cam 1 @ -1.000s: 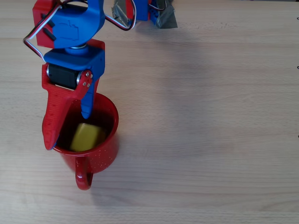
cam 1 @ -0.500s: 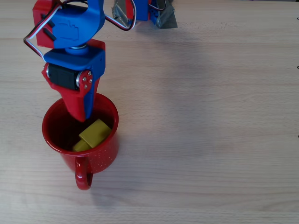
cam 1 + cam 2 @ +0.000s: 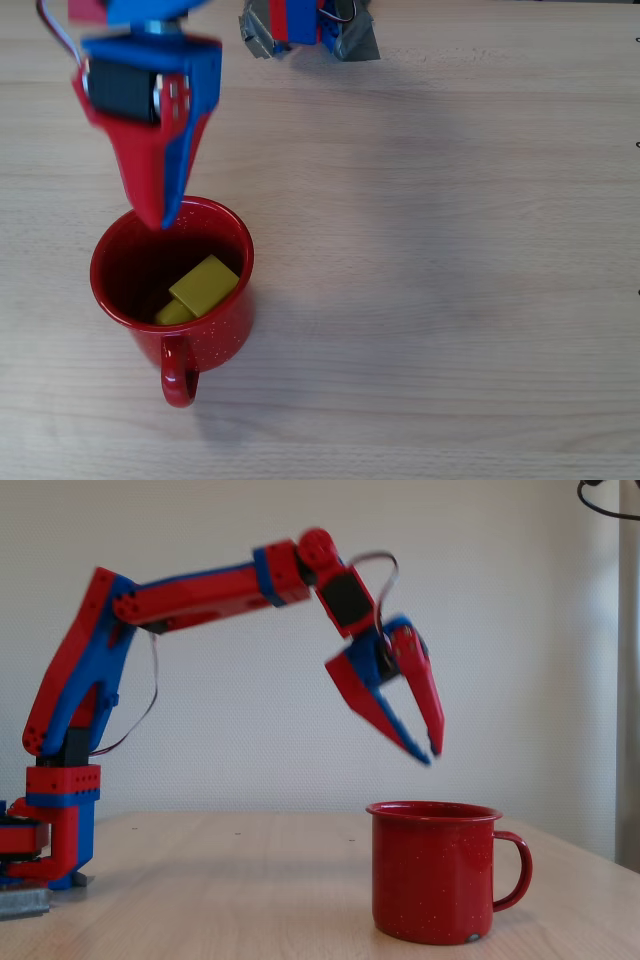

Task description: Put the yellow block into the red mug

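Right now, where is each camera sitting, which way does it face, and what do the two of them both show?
Overhead view: sits above the table, looking straight down at the red mug holding the yellow block; the hand enters from the top.
Fixed view: sits low near table height, looking sideways toward a pale wall; the whole arm shows, base at left.
Shared: both show the mug and the empty hand above it.

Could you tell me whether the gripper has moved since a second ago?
Yes. In the overhead view the gripper has pulled back slightly toward the top edge, its tip still over the red mug's rim.
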